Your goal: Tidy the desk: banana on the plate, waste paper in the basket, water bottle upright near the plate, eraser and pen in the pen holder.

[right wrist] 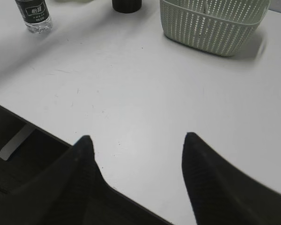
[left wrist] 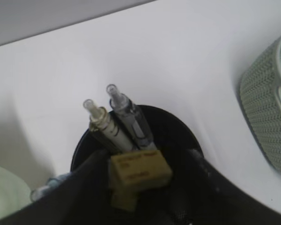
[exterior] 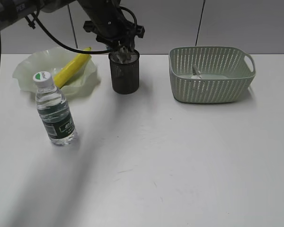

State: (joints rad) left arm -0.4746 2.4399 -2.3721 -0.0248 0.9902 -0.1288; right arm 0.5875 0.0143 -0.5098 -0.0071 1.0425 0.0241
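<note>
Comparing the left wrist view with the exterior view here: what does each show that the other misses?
Left wrist only: two clear-barrelled pens and a tan block eraser between the left hand's fingers, inside the black mesh pen holder.
Exterior only: yellow banana on the ruffled pale green plate, upright clear water bottle.
Both: pen holder, perforated sage-green basket, white desk.

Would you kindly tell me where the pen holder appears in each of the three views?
Exterior view: pen holder stands back centre-left, under the left gripper.
Left wrist view: it fills the bottom centre, pens and an eraser inside.
Right wrist view: only its base shows at the top edge.
Shared landmark: the basket to its right.
</note>
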